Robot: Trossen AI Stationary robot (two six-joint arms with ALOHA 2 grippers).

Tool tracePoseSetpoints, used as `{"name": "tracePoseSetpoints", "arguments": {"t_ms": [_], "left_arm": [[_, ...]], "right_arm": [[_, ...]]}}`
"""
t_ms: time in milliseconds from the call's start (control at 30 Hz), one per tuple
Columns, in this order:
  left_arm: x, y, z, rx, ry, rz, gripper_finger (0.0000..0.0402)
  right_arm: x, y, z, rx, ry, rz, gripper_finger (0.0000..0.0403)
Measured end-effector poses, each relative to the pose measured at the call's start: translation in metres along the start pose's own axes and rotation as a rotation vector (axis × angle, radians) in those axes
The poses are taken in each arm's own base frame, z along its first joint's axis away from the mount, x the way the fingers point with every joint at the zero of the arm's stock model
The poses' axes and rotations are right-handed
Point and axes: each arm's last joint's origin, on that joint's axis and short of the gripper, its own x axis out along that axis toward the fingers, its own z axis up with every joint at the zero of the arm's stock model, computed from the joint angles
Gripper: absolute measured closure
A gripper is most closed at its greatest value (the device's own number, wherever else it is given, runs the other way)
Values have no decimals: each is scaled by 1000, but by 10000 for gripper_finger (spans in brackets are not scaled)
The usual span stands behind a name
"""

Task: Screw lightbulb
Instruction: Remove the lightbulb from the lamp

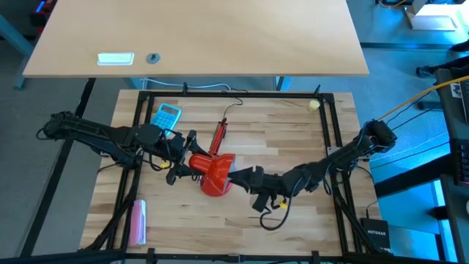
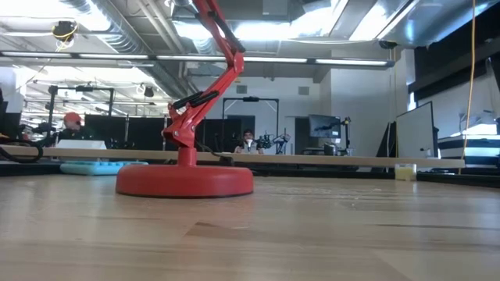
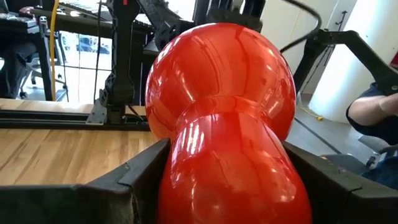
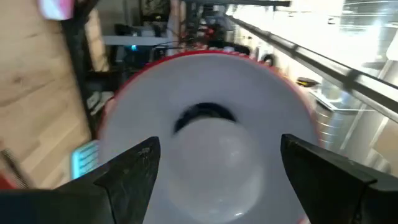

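Note:
The red desk lamp stands on its round base [image 2: 185,181] mid-table, and its red shade [image 1: 217,174] is lying sideways above the base. My left gripper [image 1: 189,166] is shut on the shade from the left. My right gripper [image 1: 236,176] is at the shade's open mouth on the right. It is open at the white lightbulb [image 4: 214,165], which sits inside the shade's white interior [image 4: 205,81] in front of the dark socket [image 4: 205,115]. The bulb is hidden in the high view. My left gripper pinches the shade's narrow neck [image 3: 233,155] between its two fingers [image 3: 134,180], one on each side. The fingers come level from the table's left. The shade is held clear of the table, with its wide end pointing away from the gripper. My right gripper has the bulb's frosted globe [image 4: 214,174] between its two fingers [image 4: 134,171], one on each side. It comes level from the table's right and points into the shade's mouth. The bulb's base points at the socket; whether it is seated there I cannot tell.
A blue calculator [image 1: 167,115] lies at the far left, a pink object [image 1: 138,220] at the near left, and a small yellowish ball [image 1: 314,105] at the far right corner. The lamp's jointed arm [image 1: 218,136] runs toward the far edge. A black frame [image 1: 234,94] rims the table.

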Motion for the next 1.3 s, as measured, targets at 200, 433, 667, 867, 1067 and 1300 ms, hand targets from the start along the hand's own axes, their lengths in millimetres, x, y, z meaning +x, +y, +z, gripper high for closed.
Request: {"name": "tracePoseSetpoints", "arguments": {"t_ms": [200, 433, 667, 867, 1067, 1300], "left_arm": [[0, 0, 0, 4, -1, 0, 148], [0, 0, 0, 13, 0, -1, 148], [0, 0, 0, 14, -1, -2, 149], [0, 0, 0, 24, 2, -5, 149], [0, 0, 0, 22, 3, -5, 149], [0, 0, 0, 12, 0, -6, 149]], "right_arm": [[9, -3, -7, -11, 10, -5, 72], [16, 2, -16, -26, 18, 17, 72], [18, 1, -19, 21, -14, 13, 87], [19, 4, -17, 22, -32, 18, 153], [20, 5, -17, 94, -30, 23, 184], [20, 5, -17, 270, -30, 28, 187]]}}
